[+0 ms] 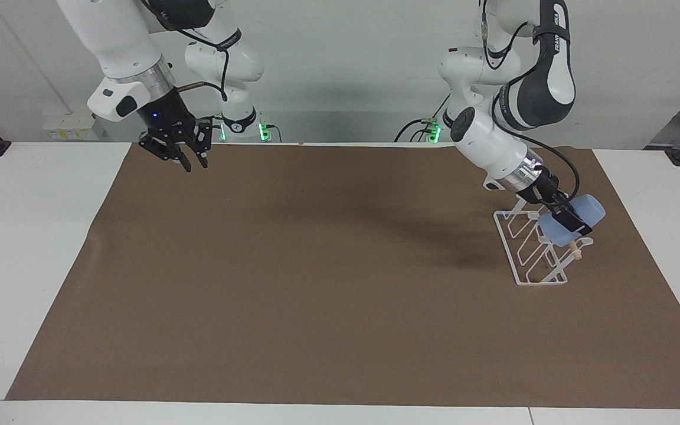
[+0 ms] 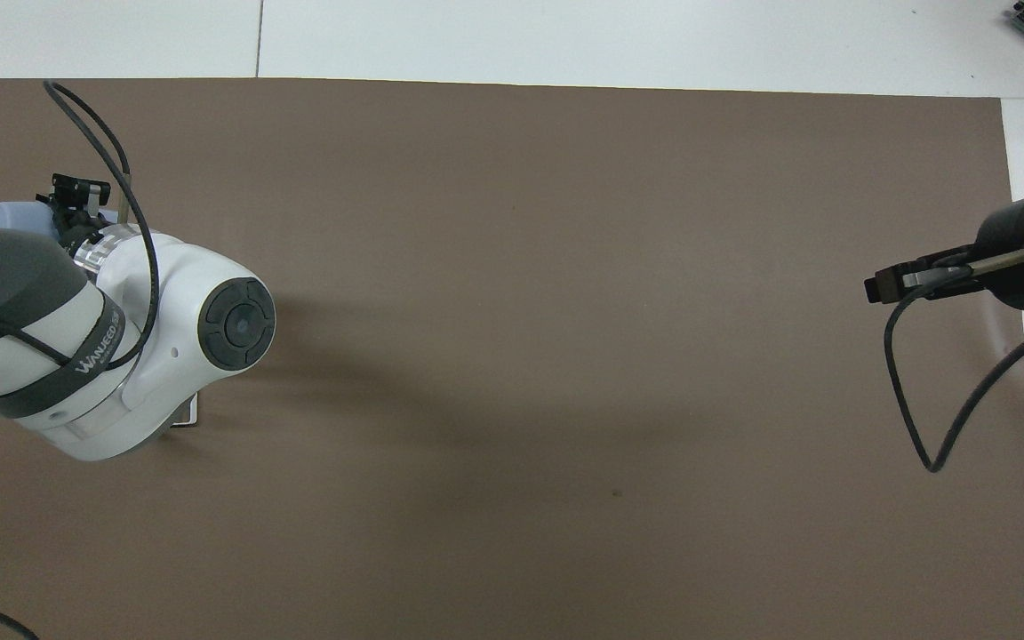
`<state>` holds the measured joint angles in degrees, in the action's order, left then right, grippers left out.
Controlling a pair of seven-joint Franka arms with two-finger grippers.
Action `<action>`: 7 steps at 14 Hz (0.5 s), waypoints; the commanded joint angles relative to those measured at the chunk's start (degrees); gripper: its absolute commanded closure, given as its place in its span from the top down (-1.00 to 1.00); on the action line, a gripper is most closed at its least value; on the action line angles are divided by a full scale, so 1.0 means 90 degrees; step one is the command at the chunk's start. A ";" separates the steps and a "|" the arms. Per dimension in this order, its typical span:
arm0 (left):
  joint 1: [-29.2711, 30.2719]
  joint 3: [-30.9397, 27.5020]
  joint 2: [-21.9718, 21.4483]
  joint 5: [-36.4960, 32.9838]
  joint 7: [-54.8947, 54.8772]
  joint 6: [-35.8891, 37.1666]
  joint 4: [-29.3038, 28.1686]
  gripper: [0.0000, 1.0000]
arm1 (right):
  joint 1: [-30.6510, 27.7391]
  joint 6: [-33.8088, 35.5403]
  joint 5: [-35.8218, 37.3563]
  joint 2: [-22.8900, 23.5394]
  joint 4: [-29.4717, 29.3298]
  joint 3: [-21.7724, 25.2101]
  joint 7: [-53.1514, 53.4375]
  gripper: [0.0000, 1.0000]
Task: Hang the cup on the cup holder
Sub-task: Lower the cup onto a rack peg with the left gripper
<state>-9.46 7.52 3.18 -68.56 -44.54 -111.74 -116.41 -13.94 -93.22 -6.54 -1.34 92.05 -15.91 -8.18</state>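
The light blue cup [image 1: 557, 231] lies tilted on its side in my left gripper [image 1: 573, 222], which is shut on it. It hangs just over the top of the white wire cup holder [image 1: 539, 283], at the end farther from the robots, by the wooden dowel's tip [image 1: 577, 255]. I cannot tell whether the cup touches a prong. In the overhead view the left arm hides most of the rack; a sliver of the cup [image 2: 12, 217] and one rack corner [image 2: 196, 414] show. My right gripper [image 1: 188, 160] is open and empty, in the air over the mat, toward its right edge.
A brown mat [image 1: 316, 283] covers the white table [image 1: 27, 236]. The cup holder stands near the left arm's end of the mat. The right gripper [image 2: 887, 286] has a black cable looping under it. A small white box [image 1: 68, 126] sits by the wall.
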 commanded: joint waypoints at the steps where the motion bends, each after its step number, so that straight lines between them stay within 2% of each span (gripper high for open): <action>1: 0.0114 0.0005 -0.0158 -0.0215 0.0193 -0.0366 -0.0356 -1.00 | -0.0131 -0.0052 0.0198 -0.0183 0.0202 0.0165 -0.0126 -0.33; 6: 0.0182 0.0005 -0.0207 -0.0429 0.0338 -0.0533 -0.0455 -1.00 | -0.0005 -0.0052 0.0364 -0.0173 0.0202 0.0703 -0.0838 -0.32; 7: 0.0182 0.0005 -0.0207 -0.0429 0.0368 -0.0533 -0.0455 -0.70 | -0.0004 -0.0033 0.0423 -0.0173 0.0192 0.0733 -0.0985 -0.32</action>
<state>-8.50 7.45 3.06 -70.94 -43.10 -114.97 -118.67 -14.38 -93.23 -4.71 -1.50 92.19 -9.96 -14.40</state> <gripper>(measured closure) 0.189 0.661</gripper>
